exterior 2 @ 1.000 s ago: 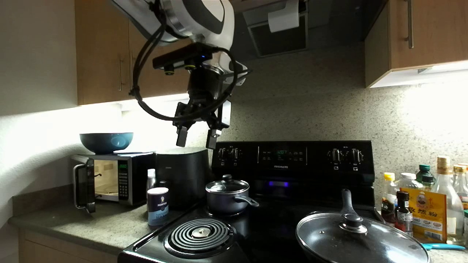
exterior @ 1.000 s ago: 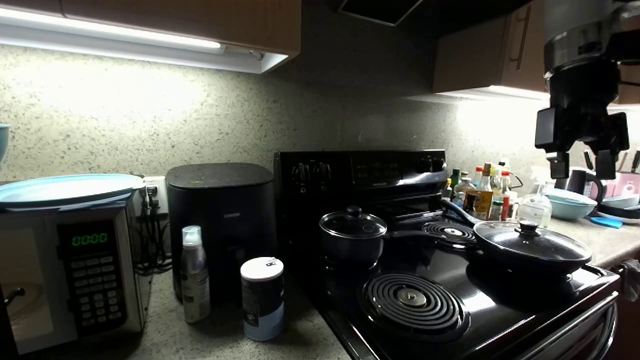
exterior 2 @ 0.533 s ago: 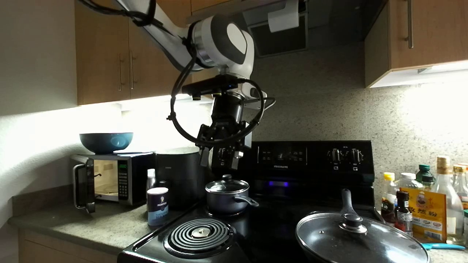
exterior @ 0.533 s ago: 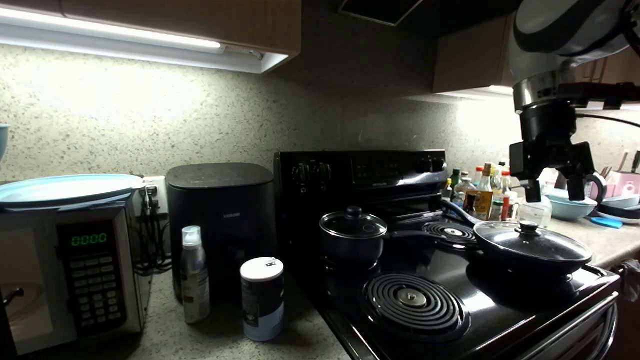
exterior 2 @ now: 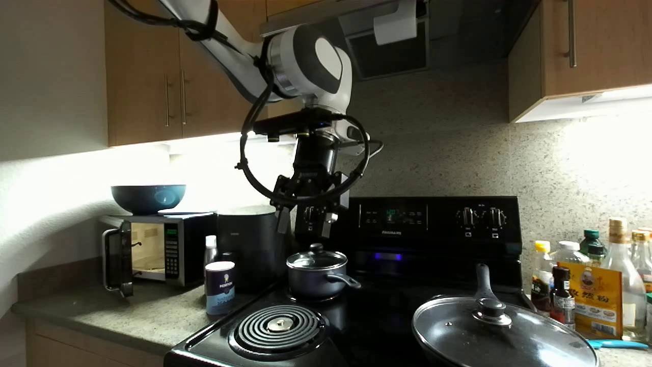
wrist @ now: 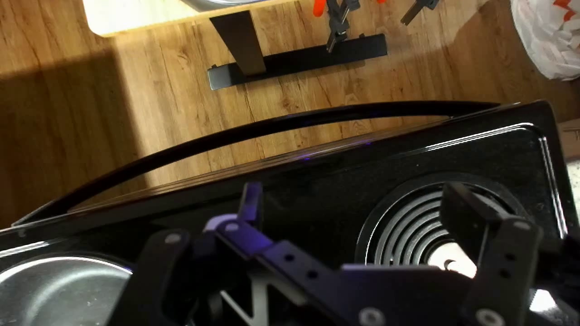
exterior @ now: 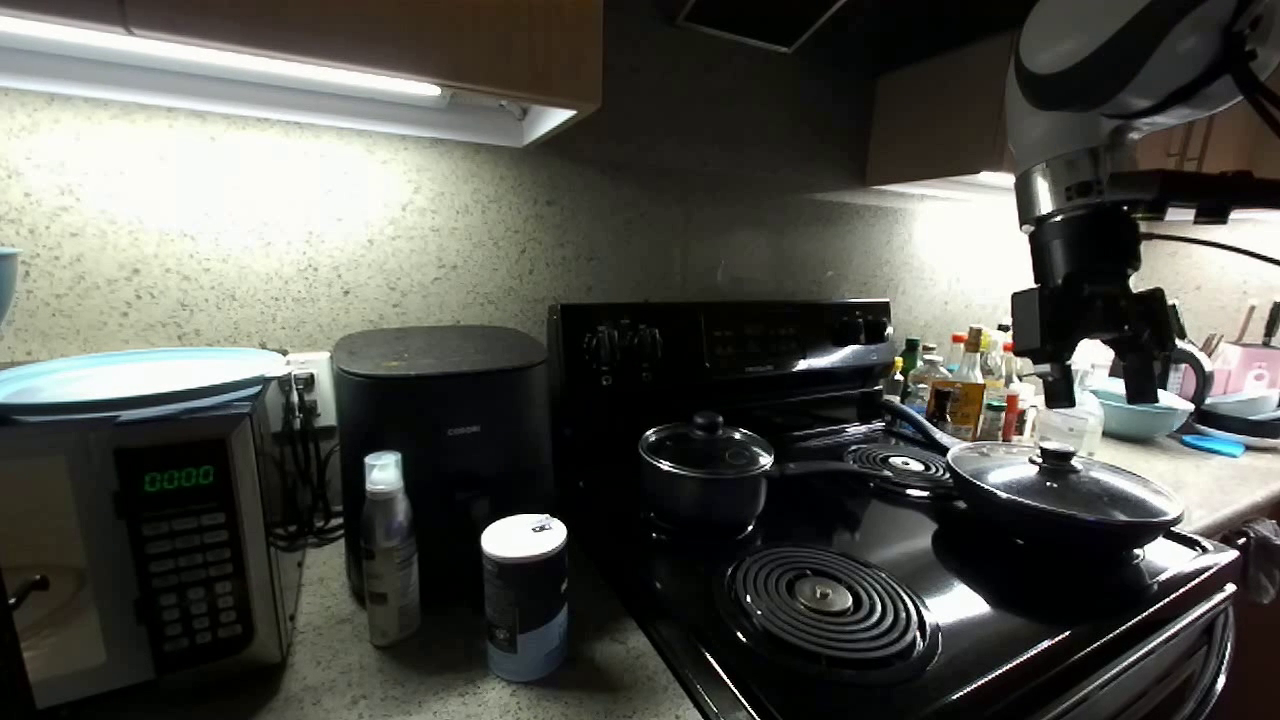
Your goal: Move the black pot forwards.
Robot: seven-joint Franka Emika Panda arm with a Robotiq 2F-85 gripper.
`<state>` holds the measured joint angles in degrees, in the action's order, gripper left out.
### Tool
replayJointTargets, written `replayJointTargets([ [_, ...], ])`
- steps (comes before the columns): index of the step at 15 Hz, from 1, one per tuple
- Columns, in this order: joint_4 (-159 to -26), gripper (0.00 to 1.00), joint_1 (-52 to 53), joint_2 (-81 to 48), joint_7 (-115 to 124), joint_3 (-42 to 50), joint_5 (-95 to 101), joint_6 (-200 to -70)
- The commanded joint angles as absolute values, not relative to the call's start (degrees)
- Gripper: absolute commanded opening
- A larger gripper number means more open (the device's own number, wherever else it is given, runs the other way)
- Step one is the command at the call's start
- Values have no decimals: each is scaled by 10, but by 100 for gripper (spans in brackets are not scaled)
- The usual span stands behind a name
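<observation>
On the desk (exterior 2: 117, 318) I see an open microwave (exterior 2: 171, 252), a dark air fryer (exterior 2: 252, 250) just beside it, and an upright canister (exterior 2: 220, 288). A wide lidded pan (exterior 2: 501, 334) sits on the stove (exterior 2: 377, 326); near it I make out bottles (exterior 2: 619, 255) and a yellow packet (exterior 2: 593, 300).

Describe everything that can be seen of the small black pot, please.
The black pot is round and fairly deep, probably metal, with one long dark handle. A shiny clear lid, apparently glass, with a dark knob covers it. It stands upright at the back of the stove, its underside hidden; the gripper does not touch it.
</observation>
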<state>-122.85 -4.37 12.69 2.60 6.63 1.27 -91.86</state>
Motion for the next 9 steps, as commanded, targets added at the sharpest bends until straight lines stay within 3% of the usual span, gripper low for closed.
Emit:
replayJointTargets([
  [1, -1183, 100, -37, 65, -62, 61, 30, -888],
  [9, -1123, 100, -38, -14, -128, 50, 61, -850],
])
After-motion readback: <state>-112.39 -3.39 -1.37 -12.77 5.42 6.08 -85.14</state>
